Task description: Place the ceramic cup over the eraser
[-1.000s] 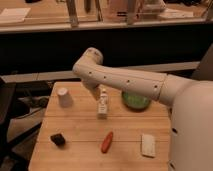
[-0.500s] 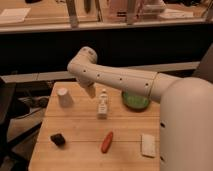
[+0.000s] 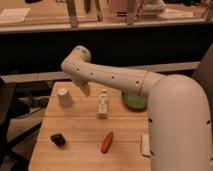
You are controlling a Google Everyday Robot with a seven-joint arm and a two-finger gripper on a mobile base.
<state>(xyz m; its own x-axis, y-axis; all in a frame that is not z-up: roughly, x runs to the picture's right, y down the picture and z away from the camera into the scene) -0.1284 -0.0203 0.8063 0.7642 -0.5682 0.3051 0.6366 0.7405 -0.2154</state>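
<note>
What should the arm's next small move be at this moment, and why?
Probably ease the gripper a little left and down toward the ceramic cup. The gripper hangs just right of the cup and apart from it. The cup stands on the table, not yet gripped, and the eraser lies uncovered nearer the front edge. The cup has to be grasped before it can go over the eraser.

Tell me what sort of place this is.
Probably an office or lab workspace: a wooden table with a long counter behind it. The gripper hangs beside the ceramic cup.
</note>
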